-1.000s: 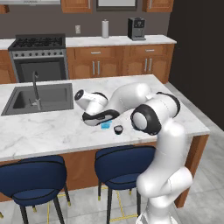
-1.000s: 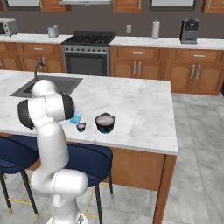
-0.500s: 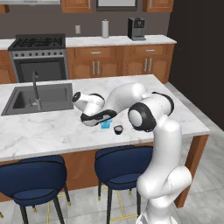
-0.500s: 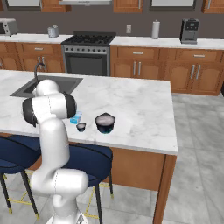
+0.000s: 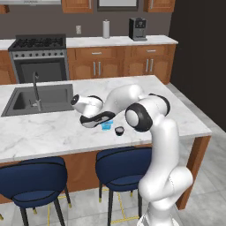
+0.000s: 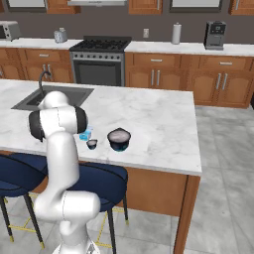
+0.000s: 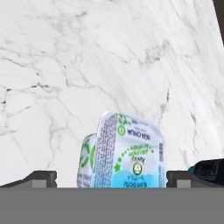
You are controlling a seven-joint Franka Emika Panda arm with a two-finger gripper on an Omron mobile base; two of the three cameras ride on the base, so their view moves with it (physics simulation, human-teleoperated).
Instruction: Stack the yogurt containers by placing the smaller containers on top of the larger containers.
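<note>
Nothing was stacked yet, you know. Your claw (image 7: 111, 177) sat wide open above and to the left of the light-blue cup (image 7: 127, 153). On the worktop (image 6: 154, 129), the tiny dark cup (image 6: 92, 144) stood at its 3 o'clock, then the big dark tub (image 6: 119, 139), all apart.

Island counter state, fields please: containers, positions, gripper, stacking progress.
surface: marble island counter
large container: wide dark tub, upright, nothing on it
small containers: light-blue cup, right by the arm; tiny dark cup, between the cup and the tub
gripper: gripper open, fingertips above and to the left of the light-blue cup, not yet closed on it
stacking: none done; all three stand on the counter
</note>
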